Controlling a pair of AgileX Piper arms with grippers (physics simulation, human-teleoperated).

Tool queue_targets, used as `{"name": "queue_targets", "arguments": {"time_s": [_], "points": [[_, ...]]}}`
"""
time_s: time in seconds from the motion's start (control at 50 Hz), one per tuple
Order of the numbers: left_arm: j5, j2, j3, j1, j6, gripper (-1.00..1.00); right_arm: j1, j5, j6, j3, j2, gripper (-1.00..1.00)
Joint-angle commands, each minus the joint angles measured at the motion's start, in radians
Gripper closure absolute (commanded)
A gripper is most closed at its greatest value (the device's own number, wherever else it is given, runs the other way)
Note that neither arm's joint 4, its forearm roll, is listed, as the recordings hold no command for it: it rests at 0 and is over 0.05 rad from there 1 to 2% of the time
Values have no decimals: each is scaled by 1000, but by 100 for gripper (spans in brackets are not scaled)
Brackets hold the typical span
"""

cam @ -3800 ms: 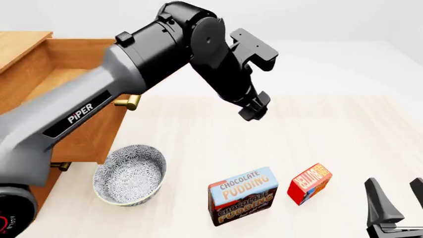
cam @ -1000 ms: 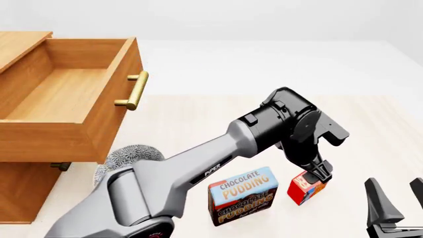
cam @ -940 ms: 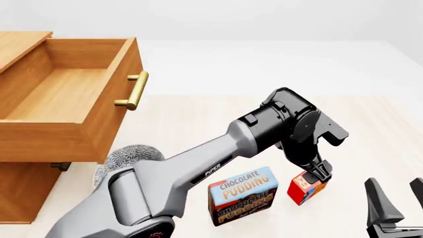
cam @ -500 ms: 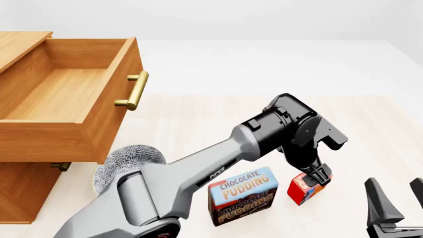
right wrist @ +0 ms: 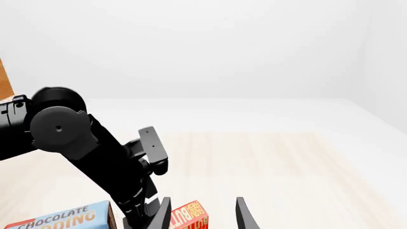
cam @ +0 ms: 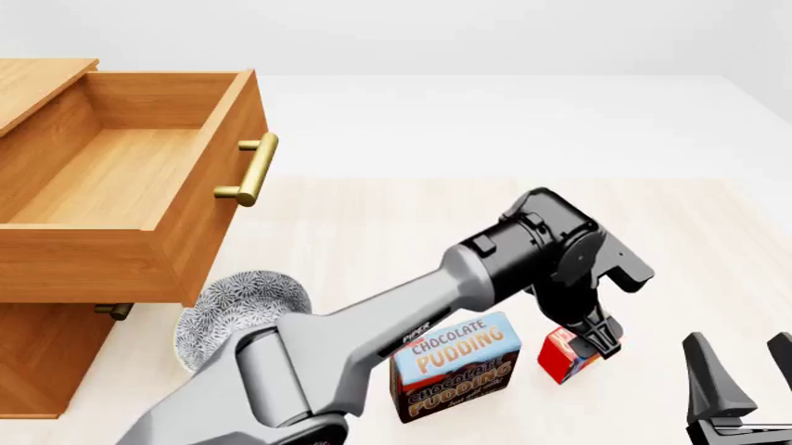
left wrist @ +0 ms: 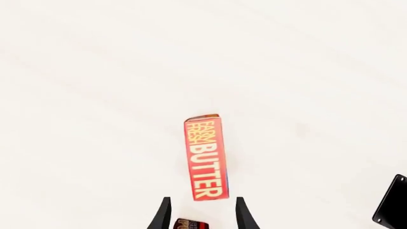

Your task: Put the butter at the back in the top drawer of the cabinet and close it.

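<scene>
The top drawer point(cam: 136, 199) of the cabinet point(cam: 44, 362) stands pulled out, its wooden floor bare; a patterned bowl point(cam: 236, 311) sits on the table point(cam: 371, 232) below it, its inside mostly hidden. The butter point(cam: 567, 354) lies just right of the pudding box point(cam: 454, 368); the left gripper point(cam: 594, 340) sits at its top, fingers point(left wrist: 245, 217) spread apart, seemingly not gripping it. The right gripper point(cam: 743, 389) waits near the table's near-right corner, jaws parted and empty; broad bare tabletop lies behind the butter.
</scene>
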Motion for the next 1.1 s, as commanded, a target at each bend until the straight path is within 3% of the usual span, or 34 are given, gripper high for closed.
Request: {"name": "queue_targets", "arguments": {"time_s": [0.02,1.1], "points": [[0,14,-9,-5,5,-100,0,0,0,0,0,-100],[0,58,-36,-14,12,-100,0,0,0,0,0,-100]]}}
